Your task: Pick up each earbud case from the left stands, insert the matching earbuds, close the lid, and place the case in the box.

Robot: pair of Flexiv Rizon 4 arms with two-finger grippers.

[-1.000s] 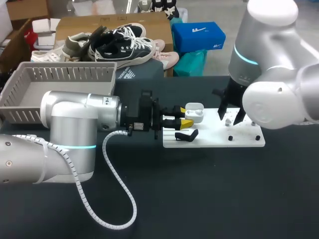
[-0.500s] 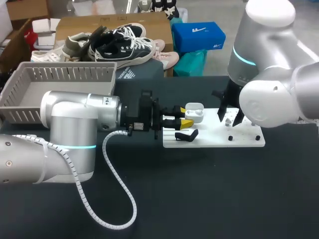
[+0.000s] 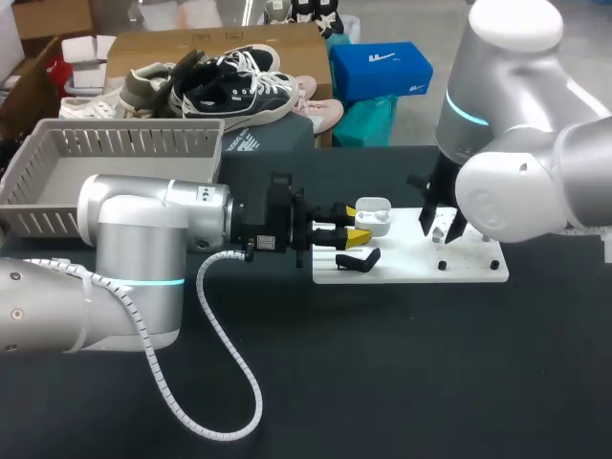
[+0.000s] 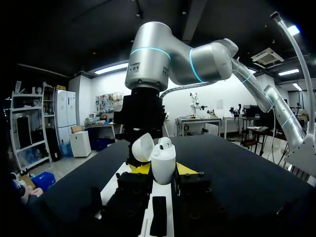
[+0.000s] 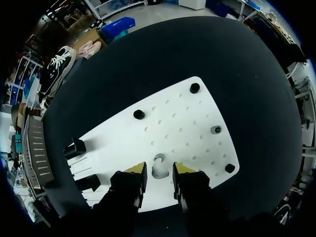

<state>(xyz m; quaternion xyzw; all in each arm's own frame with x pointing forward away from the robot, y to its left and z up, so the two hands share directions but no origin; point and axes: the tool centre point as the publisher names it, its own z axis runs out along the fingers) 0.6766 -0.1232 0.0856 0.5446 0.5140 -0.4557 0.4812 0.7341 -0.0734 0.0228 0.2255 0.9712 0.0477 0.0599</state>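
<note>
left tool [image 4: 163, 169] seemingly clamped on open case [image 4: 163, 157], its base hidden, right tool [image 5: 159, 174] apart over earbud [image 5: 158, 167]

On the black bench [image 3: 402, 382], the left arm's tool [image 3: 352, 228] lies level, its yellow tips gripping a white plastic earbud case [image 3: 374, 216], lid open, at the left end of a flat white board [image 3: 469, 275] with black pegs. The right arm's tool [image 3: 441, 227] hangs over the board's middle. A grey slatted plastic basket [image 3: 124, 143] stands at the back left.
</note>
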